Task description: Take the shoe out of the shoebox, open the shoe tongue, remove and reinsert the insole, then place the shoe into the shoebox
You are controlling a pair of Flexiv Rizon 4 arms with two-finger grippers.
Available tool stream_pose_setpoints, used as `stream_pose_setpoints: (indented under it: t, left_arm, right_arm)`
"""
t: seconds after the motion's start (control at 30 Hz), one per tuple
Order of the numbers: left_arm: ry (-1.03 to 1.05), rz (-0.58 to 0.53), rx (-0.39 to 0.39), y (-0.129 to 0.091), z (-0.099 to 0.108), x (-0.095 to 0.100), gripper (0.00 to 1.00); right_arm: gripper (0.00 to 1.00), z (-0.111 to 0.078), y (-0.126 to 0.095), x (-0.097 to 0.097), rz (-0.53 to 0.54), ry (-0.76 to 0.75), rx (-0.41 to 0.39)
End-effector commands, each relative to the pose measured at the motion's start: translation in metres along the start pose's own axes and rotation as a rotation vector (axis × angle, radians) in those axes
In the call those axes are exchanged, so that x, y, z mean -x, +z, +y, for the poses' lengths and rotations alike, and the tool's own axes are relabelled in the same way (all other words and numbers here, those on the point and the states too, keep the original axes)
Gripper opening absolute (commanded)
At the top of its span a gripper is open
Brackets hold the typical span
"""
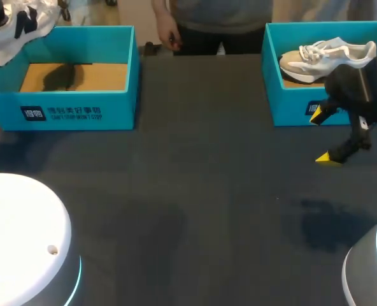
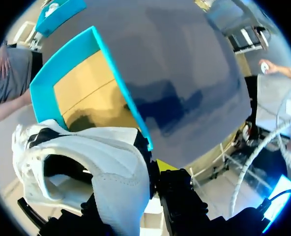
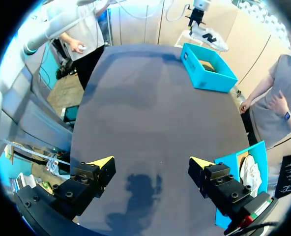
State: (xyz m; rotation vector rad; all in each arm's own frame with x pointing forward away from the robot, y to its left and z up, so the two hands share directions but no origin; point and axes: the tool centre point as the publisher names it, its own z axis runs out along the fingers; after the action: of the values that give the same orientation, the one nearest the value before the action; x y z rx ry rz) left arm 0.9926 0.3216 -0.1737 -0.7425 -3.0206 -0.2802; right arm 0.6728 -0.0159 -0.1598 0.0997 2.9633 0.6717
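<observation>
1. Closest to the head camera are the two white rounded arm bases, one in each near corner of the dark grey table.
2. Left gripper is clamped on the white sneaker with black markings, pinching the shoe's wall near the opening. Only one yellow tip shows, right against the outside. The other is hidden behind the shoe.
3. That sneaker hangs in the air above the far left corner of the left teal cardboard shoebox, not touching it. From the wrist camera you look straight into the shoe's opening.
4. Down in that left box it's just the brown cardboard floor with a dark shadow on it.
5. Right gripper hovers over the table just in front of the right teal cardboard shoebox. Its fingers are spread wide apart with only tabletop between them.
6. Sitting inside that right box is a white and beige lace-up sneaker, resting on its sole, toe pointing toward the middle of the table.
</observation>
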Motion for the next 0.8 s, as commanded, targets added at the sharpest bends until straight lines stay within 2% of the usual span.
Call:
stream_pose_setpoints:
  t: [0.03,0.17,0.27,0.37,0.5,0.67,0.8]
  left_arm:
    - [0.100,0.014,-0.003,-0.005,0.012,0.005,0.00]
    - [0.357,0.015,0.043,-0.006,0.016,0.009,0.00]
    - [0.541,-0.038,0.058,-0.005,0.019,0.012,0.00]
    - [0.698,-0.104,0.108,-0.003,0.022,0.012,0.00]
    - [0.891,-0.170,0.112,-0.004,0.028,0.013,0.00]
    - [0.952,-0.196,0.141,-0.007,0.030,0.022,0.00]
    - [0.976,-0.220,0.129,-0.007,0.027,0.027,0.00]
  right_arm:
    - [1.00,0.001,0.001,0.002,0.003,0.001,-0.004]
    - [1.00,0.001,0.001,0.002,0.003,0.001,-0.004]
    - [1.00,0.001,0.001,0.002,0.003,0.001,-0.004]
    - [1.00,0.001,0.001,0.002,0.003,0.001,-0.004]
    - [1.00,0.001,0.001,0.002,0.003,0.001,-0.004]
    - [1.00,0.001,0.001,0.002,0.003,0.001,-0.004]
    - [1.00,0.001,0.001,0.002,0.003,0.001,-0.004]
